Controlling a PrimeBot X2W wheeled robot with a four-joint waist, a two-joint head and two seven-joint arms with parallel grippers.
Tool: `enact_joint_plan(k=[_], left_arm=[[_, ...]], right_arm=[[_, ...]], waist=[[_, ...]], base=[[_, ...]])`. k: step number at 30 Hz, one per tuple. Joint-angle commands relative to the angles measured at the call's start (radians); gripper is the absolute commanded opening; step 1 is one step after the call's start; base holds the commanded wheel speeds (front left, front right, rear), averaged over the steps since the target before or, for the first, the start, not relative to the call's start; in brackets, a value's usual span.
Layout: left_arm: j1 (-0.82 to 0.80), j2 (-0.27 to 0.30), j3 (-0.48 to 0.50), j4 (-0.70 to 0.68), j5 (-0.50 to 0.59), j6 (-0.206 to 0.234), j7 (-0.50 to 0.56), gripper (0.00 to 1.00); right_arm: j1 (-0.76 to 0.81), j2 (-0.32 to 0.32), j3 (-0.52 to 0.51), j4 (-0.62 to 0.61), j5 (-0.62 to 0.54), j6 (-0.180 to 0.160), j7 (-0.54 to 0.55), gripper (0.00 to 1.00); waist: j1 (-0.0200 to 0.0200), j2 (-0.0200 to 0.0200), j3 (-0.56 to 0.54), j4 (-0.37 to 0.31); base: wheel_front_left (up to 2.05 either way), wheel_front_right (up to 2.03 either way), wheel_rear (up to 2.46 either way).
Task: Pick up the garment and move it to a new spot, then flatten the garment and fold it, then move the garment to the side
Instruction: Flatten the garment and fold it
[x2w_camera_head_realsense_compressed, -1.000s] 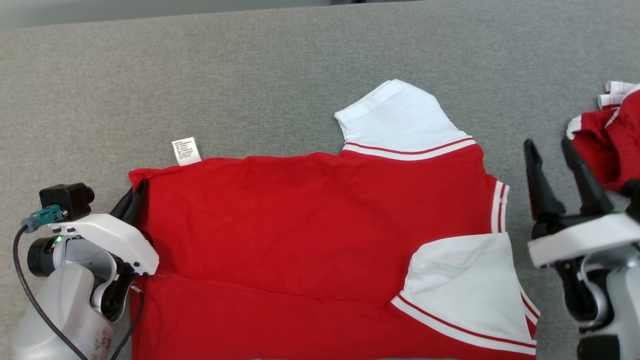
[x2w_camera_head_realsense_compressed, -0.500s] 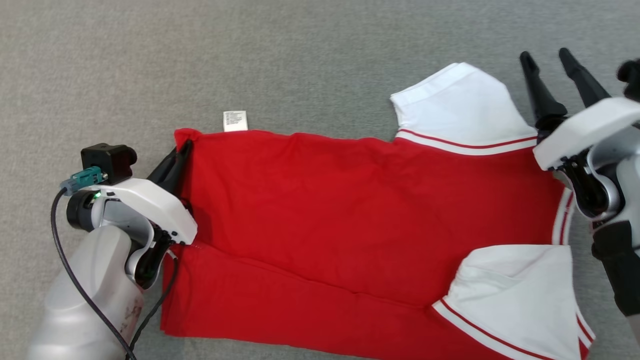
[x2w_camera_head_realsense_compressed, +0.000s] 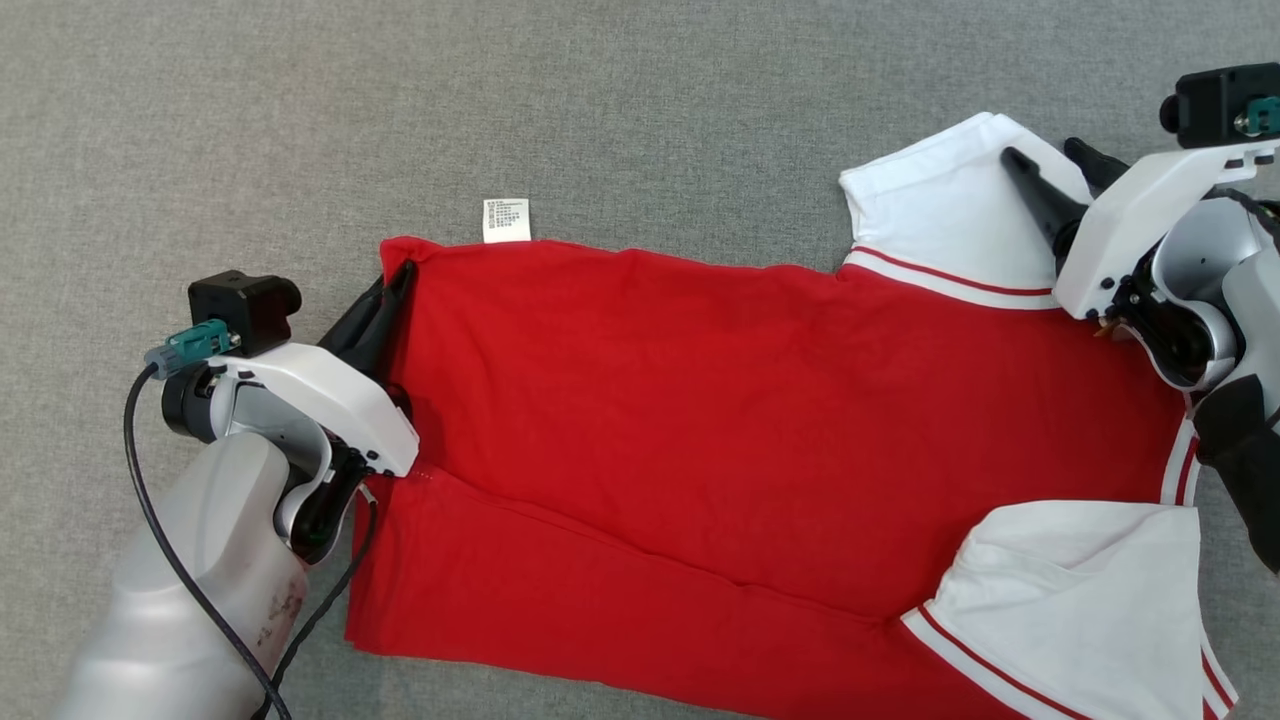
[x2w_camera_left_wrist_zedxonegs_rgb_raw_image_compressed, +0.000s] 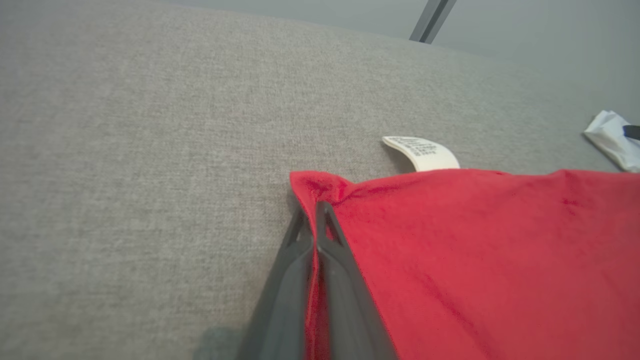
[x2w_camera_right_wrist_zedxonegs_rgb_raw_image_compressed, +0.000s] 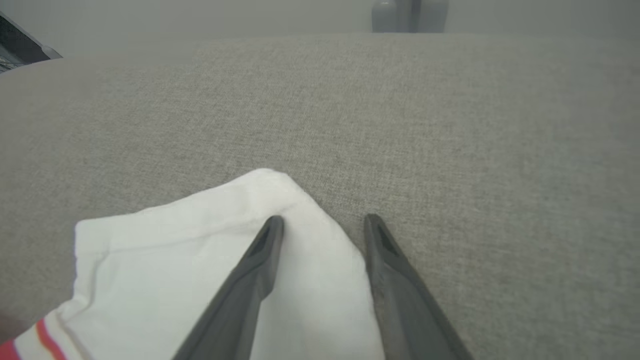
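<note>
Garment: a red shirt with white sleeves is spread flat on the grey bench, with its hem to the left and its sleeves to the right.
Crease: a long ridge is seen running across the red cloth from the left edge toward the near sleeve.
Far sleeve: the white sleeve, trimmed with a red stripe, is laid pointing far and right.
Care label: a small white tag is seen sticking out past the far edge, near the left corner.
Left end effector: the left end effector is clenched on the far-left corner of the red cloth, which is pinched between its dark fingers.
Right end effector: the right end effector is released, its fingers spread over the far sleeve's corner; one finger is held over the white cloth, the other just beyond its edge above the bench.
</note>
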Motion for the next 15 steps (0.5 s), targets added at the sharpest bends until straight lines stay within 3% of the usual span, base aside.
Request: enact_joint_plan(k=[1,2,15], left_arm=[[-0.013,0.008,-0.004,0.015,-0.012,0.001,-0.007,0.0],[-0.014,0.009,-0.008,0.019,-0.016,0.001,-0.013,0.0],[-0.023,0.037,-0.012,-0.012,-0.063,0.001,-0.081,0.0]], right_arm=[[0.006,-0.001,0.022,0.013,0.023,0.0,0.018,0.19],[0.005,-0.002,0.033,0.013,0.038,0.0,0.02,0.0],[-0.014,-0.088,0.114,-0.098,0.148,0.0,-0.127,0.0]], waist=[[0.0,-0.0001,0.0,0.001],[0.0,-0.0001,-0.001,0.0],[0.0,-0.0001,-0.035,-0.027]], base=[[0.0,0.0,0.0],[0.0,0.0,0.0],[0.0,0.0,0.0]])
